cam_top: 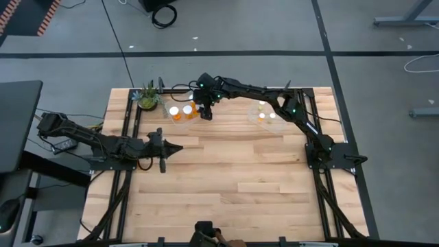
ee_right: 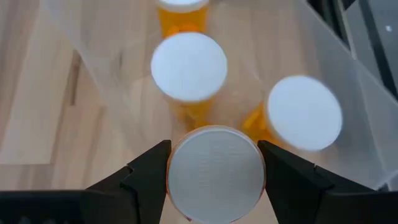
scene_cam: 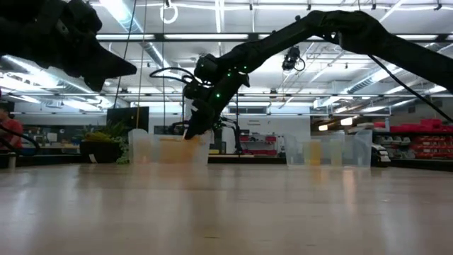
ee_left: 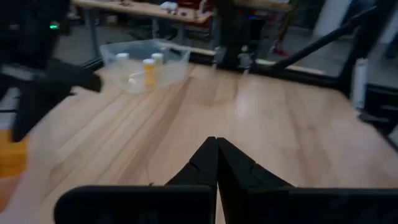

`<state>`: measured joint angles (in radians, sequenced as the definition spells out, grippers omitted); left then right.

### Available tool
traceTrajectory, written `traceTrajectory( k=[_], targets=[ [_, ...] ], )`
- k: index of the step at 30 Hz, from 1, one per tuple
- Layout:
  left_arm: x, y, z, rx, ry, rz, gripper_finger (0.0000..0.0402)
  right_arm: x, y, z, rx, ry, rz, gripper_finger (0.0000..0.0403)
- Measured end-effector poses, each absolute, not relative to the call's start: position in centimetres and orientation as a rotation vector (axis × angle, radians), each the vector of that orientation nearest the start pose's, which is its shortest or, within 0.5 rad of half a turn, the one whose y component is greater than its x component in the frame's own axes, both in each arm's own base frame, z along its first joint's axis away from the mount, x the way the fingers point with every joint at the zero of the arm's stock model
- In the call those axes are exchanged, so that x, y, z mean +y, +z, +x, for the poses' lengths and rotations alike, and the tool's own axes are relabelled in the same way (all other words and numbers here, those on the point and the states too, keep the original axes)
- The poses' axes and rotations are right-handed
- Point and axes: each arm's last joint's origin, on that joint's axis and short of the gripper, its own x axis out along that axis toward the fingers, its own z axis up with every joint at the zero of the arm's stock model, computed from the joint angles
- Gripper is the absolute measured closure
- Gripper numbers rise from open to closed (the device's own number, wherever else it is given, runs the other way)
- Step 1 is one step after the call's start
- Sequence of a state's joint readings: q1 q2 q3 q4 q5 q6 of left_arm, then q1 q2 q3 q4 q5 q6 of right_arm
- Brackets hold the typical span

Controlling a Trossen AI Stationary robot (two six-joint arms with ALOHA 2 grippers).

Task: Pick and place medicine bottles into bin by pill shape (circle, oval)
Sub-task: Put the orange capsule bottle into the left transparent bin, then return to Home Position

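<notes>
My right gripper (cam_top: 204,111) (ee_right: 214,171) reaches over the clear bin (cam_top: 180,113) at the table's far edge, left of the middle, and is part open around a medicine bottle (ee_right: 215,173). Only this bottle's round white cap shows. Three more orange medicine bottles with white caps (ee_right: 188,65) (ee_right: 305,112) (ee_right: 183,12) stand upright on the bin's floor beyond it. A second clear bin (cam_top: 267,114) (ee_left: 146,62) farther right holds several bottles. My left gripper (cam_top: 173,147) (ee_left: 216,163) is shut on nothing, above the table's left side. My right gripper is around the bottle's white cap (ee_right: 214,137), not yet closed, one finger (ee_right: 149,171) on each side. The fingers slant down from the table's right side. The bottle stays upright, cap up, inside the bin's walls; the cap hides whether its base stands on the floor.
A small potted plant (cam_top: 147,96) stands at the far left corner, beside the left bin. Black rails (cam_top: 130,123) run along the table's left and right sides. Bare wooden tabletop (cam_top: 240,178) covers the middle and the near half.
</notes>
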<state>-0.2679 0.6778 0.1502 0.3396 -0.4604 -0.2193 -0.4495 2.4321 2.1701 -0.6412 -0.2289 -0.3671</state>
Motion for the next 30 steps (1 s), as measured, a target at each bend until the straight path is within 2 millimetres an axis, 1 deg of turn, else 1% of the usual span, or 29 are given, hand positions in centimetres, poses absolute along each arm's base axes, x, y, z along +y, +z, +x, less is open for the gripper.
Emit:
traceTrajectory(
  k=[4, 8, 13, 18, 21, 27, 30],
  targets=[
    [-2.74, 17.79, 14.59, 0.143, 0.189, -0.163, 0.038, -22.5, 19.45, 48.16, 0.878, -0.048, -0.042, 0.0166],
    [-2.74, 17.87, 14.6, 0.134, 0.188, -0.171, 0.0382, -22.46, 19.39, 48.09, 0.888, -0.045, -0.041, 0.0162],
    [-2.76, 18.09, 14.63, 0.113, 0.184, -0.174, 0.0396, -22.46, 19.39, 48.09, 0.887, -0.043, -0.045, 0.0134],
    [-2.76, 18.11, 14.64, 0.111, 0.184, -0.174, 0.0384, -22.4, 19.43, 48.18, 0.881, -0.041, -0.052, 0.0115],
    [-2.76, 18.13, 14.64, 0.11, 0.184, -0.175, 0.038, -22.43, 19.57, 48.35, 0.861, -0.043, -0.064, 0.0112],
    [-2.78, 18.16, 14.64, 0.108, 0.182, -0.16, 0.0396, -22.45, 19.62, 48.39, 0.855, -0.042, -0.072, 0.0111],
    [-2.88, 18.4, 14.56, 0.091, 0.171, -0.123, 0.0395, -22.33, 20.17, 48.17, 0.862, -0.045, -0.077, 0.0111]
  ],
)
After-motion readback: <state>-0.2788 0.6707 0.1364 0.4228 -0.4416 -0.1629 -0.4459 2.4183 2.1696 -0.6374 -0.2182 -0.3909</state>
